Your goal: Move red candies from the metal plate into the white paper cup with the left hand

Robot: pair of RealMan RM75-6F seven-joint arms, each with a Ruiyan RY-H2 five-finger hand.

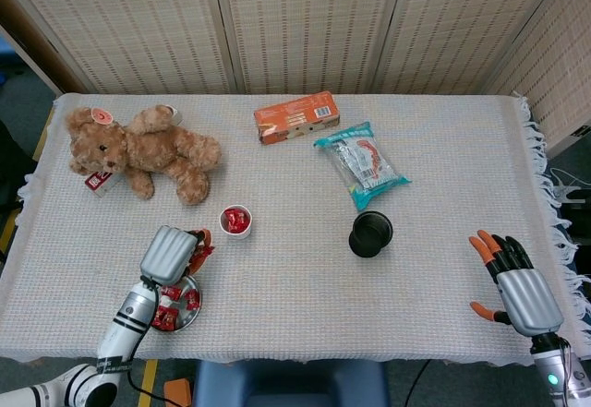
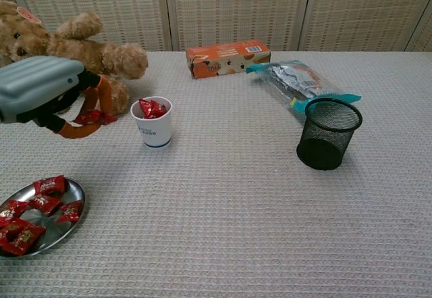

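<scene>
My left hand [image 2: 50,94] [image 1: 174,253] hangs above the table, left of the white paper cup [image 2: 153,123] [image 1: 235,221], and pinches a red candy [image 2: 90,117] between thumb and fingers. The cup holds red candies [image 2: 151,108]. The metal plate [image 2: 67,217] [image 1: 191,285] lies near the front left edge with several red candies [image 2: 30,210] on it. My right hand [image 1: 515,285] hangs above the front right of the table, fingers spread and holding nothing; the chest view does not show it.
A teddy bear [image 1: 143,151] lies at the back left. An orange box [image 1: 296,116] and a teal snack bag [image 1: 362,164] sit at the back centre. A black mesh cup [image 2: 329,134] stands right of the middle.
</scene>
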